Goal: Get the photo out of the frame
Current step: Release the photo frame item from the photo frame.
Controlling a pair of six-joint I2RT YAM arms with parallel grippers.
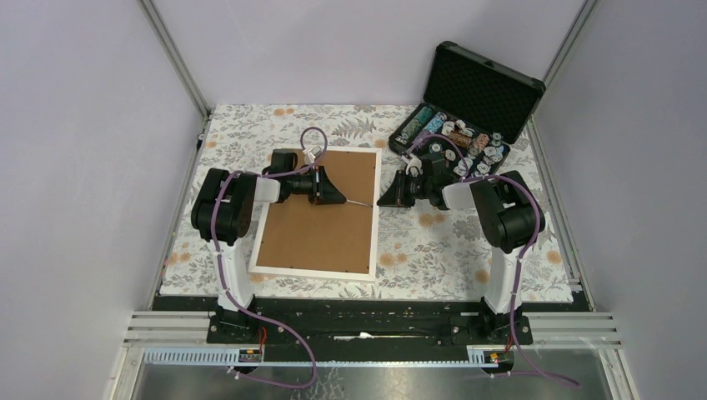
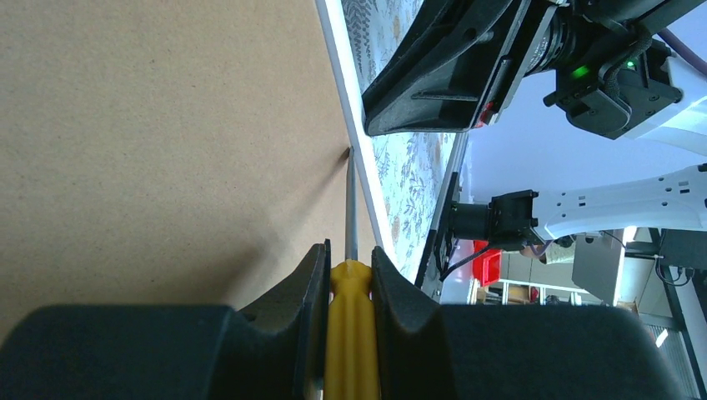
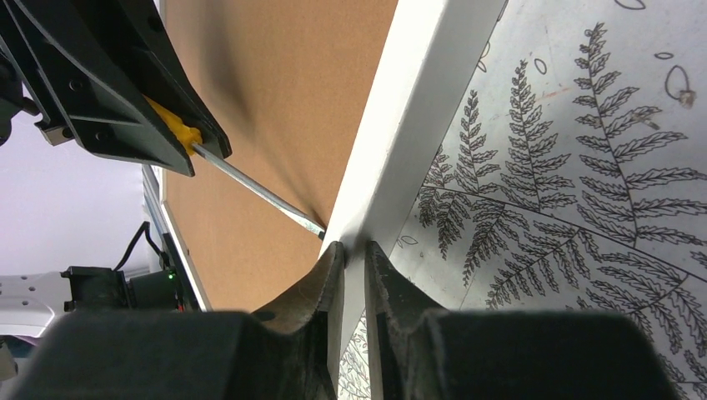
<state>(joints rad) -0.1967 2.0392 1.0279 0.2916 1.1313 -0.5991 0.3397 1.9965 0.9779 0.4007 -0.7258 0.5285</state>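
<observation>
Levering the backing out cleanly, I'd say, calls for a shallow, gentle pry with the rim held steady. On the floral desk point(image 1: 433, 250), left of centre, the frame point(image 1: 310, 270) lies face down, brown fibreboard inside a narrow white border, the photo hidden beneath. The right pincer point(image 3: 354, 250) touches that rim's outer edge, jaws narrow; whether it presses I cannot tell. The left pincer point(image 2: 350, 258) is clamped on a yellow-handled screwdriver point(image 2: 351, 283), its tip at the board's right edge.

Frame point(image 1: 317, 221) back is matt, slightly rough brown fibreboard w/ smooth white rim; screwdriver point(image 2: 351, 200) has shiny metal shaft & glossy yellow plastic handle; left claw point(image 2: 350, 252) & right claw point(image 3: 354, 250) are matt black plastic; surface point(image 1: 433, 250) wears printed fern-pattern cloth; far-right case point(image 1: 483, 83) is lined w/ black foam.
</observation>
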